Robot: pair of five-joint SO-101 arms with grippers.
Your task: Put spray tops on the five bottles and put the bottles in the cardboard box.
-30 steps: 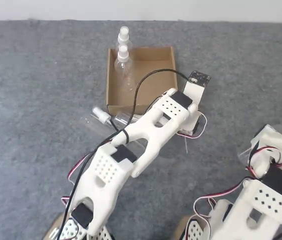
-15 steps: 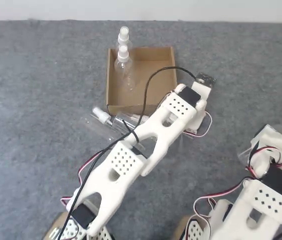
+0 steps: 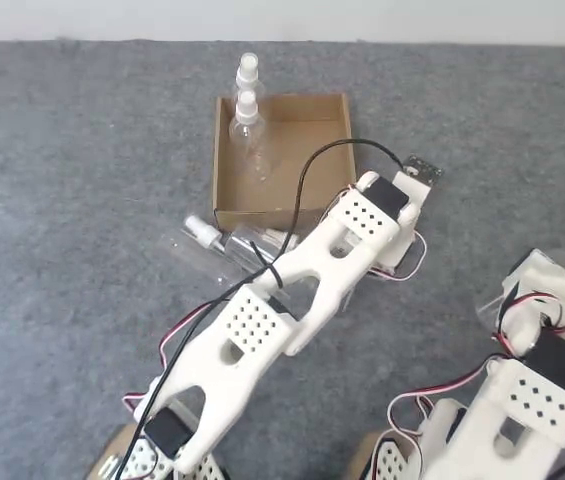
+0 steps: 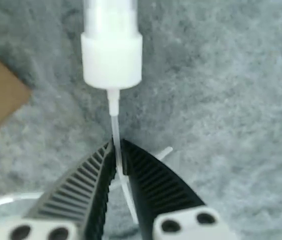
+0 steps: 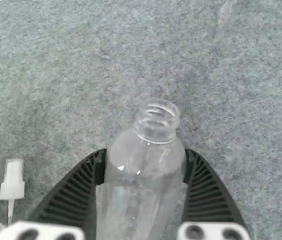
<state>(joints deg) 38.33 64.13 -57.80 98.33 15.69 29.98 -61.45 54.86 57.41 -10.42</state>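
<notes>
Right end effector (image 5: 144,160): nearest the robot's base, narrowed around the body of a clear bottle (image 5: 143,190), one finger on each side and both touching it.
Held bottle: its threaded neck is bare and open, and points away from the wrist over the grey desk (image 5: 71,75).
Loose spray top (image 5: 12,186): white, lying on the desk beside the right end effector, apart from the held bottle.
Right arm (image 3: 532,400): folded low at the near right corner of the desk in the high view.
Left arm (image 3: 292,290): stretched from the near edge towards the front right corner of the cardboard box (image 3: 292,205).
Left end effector (image 4: 117,150): pinched tight on the thin dip tube (image 4: 114,117) of a white spray top (image 4: 112,55), which lies on the desk. A brown corner of the box shows to one side.
Lying bottles (image 3: 247,240): clear, on the desk just in front of the box's near wall, partly under the left arm. One carries a white spray head (image 3: 202,232); I cannot tell how many lie there.
Bottle in box (image 3: 252,140): clear, with a spray top on, at the far left corner inside the box.
Far bottle (image 3: 249,75): also capped, just behind that one inside the box.
</notes>
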